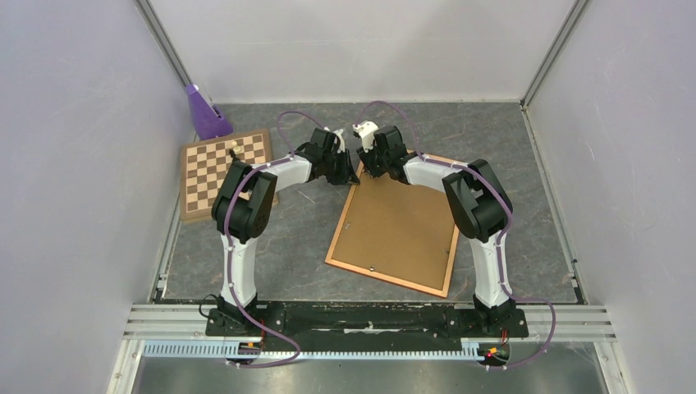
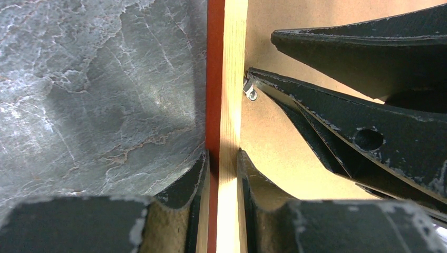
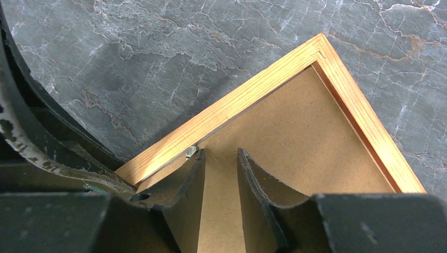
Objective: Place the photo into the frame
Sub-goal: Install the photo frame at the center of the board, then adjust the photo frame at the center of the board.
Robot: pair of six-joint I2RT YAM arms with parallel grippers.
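Our left gripper point(image 2: 222, 155) is clamped on the frame's point(image 1: 386, 279) left rail. Our right gripper point(image 3: 221, 153), jaws narrow and empty, has one finger at the clip point(image 3: 191, 152) on the backing point(image 1: 398, 230), just inside that rail. We cannot see the photo. If the finger slips off the clip, it may scrape the backing or twist the frame in our hold.

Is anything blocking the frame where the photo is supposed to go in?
Yes. A brown backing panel fills the frame, with a small metal clip at the rail's inner edge. It would likely have to come out first. No photo is in view.
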